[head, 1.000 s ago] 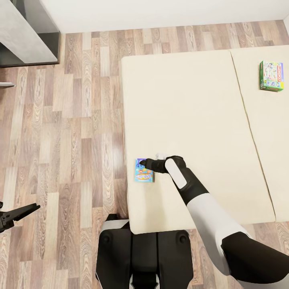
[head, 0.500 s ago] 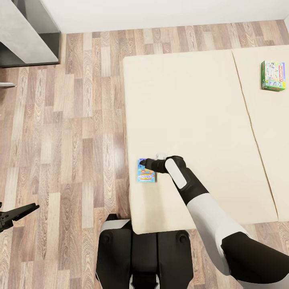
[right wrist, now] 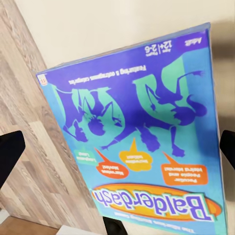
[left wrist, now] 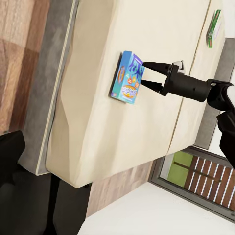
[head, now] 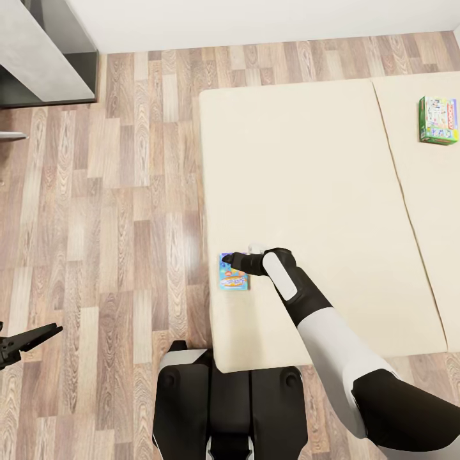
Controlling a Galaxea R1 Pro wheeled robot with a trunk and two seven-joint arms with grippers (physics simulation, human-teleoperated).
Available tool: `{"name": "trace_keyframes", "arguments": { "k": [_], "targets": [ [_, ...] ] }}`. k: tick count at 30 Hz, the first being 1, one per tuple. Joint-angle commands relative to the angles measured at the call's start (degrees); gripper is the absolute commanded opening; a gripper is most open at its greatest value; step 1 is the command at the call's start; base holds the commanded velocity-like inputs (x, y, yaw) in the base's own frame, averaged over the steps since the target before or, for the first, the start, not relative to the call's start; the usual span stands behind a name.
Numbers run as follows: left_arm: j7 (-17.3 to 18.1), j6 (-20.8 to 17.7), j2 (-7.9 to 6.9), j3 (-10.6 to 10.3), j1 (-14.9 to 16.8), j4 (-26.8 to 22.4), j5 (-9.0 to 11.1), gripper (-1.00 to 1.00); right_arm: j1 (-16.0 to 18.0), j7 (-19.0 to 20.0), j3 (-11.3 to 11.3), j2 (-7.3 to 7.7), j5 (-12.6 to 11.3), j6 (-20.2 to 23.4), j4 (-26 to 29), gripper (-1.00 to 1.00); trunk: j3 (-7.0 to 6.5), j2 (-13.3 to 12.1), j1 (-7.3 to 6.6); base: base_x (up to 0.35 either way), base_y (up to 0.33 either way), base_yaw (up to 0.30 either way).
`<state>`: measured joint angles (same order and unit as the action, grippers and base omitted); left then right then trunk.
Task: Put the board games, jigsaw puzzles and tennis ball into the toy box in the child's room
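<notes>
A blue-purple "Balderdash" board game (head: pixel 234 280) lies flat near the bed's (head: pixel 306 166) left edge. My right gripper (head: pixel 226 260) hovers just over its far end, open. In the left wrist view its two fingers (left wrist: pixel 152 66) spread apart beside the box (left wrist: pixel 128 77). In the right wrist view the box cover (right wrist: pixel 142 142) lies close below, with a dark fingertip at each side. A green-edged board game (head: pixel 438 120) lies at the bed's far right, also seen edge-on as a green box (left wrist: pixel 213 28). My left gripper (head: pixel 30 338) hangs open over the floor at the left.
Wood-plank floor (head: pixel 115 211) runs left of the bed. A grey cabinet corner (head: pixel 38 57) stands at the back left against the white wall. My dark base (head: pixel 230 409) sits against the bed's near edge.
The whole picture has drifted slightly right, so the camera moved. The right gripper keeps its open pose over the blue box, and the left arm holds still.
</notes>
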<state>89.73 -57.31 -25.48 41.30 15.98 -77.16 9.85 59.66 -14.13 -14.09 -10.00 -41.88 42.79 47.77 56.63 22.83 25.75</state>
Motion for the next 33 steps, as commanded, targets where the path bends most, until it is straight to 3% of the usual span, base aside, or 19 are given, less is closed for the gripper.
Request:
{"name": "trace_keyframes", "arguments": {
  "k": [1,33],
  "targets": [
    [0.27,-0.61,-0.01,0.01,0.01,-0.01,-0.09,1.00,0.02,-0.55,-0.06,0.00,-0.57,0.10,0.06,1.00,0.06,0.09,0.04,0.000,0.008,0.000],
    [0.27,-0.61,-0.01,0.01,0.01,-0.01,-0.09,1.00,0.02,-0.55,-0.05,0.00,-0.57,0.10,0.04,1.00,0.06,0.09,0.04,-0.008,0.047,0.000]
  ]
}}
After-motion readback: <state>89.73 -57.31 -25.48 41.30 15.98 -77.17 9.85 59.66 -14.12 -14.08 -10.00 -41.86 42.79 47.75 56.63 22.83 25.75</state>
